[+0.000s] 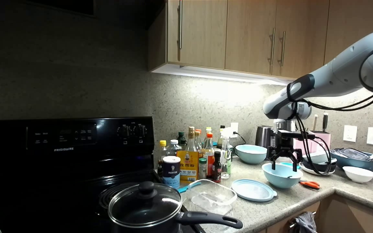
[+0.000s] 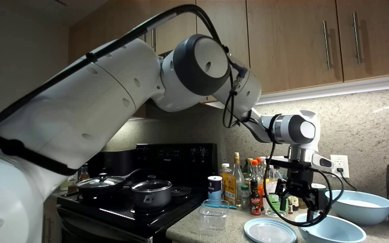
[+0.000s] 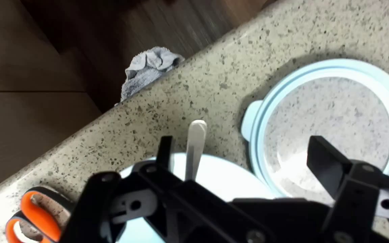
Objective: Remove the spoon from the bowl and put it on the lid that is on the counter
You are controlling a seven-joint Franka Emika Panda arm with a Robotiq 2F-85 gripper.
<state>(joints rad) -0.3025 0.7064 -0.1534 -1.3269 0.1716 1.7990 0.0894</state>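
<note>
Spoon [image 3: 195, 145], one — in the pale blue-green bowl [image 1: 282, 177], handle jutting over the rim, the rest hidden from us. Gripper [image 1: 284, 167], one: fingers spread wide above the bowl, gripping nothing that we see. Lid [image 1: 254, 190], one: flat on the counter [image 3: 221, 84] just beside it, spoonless. Progress: we judge it early — grasp, lift and placing all remain.
</note>
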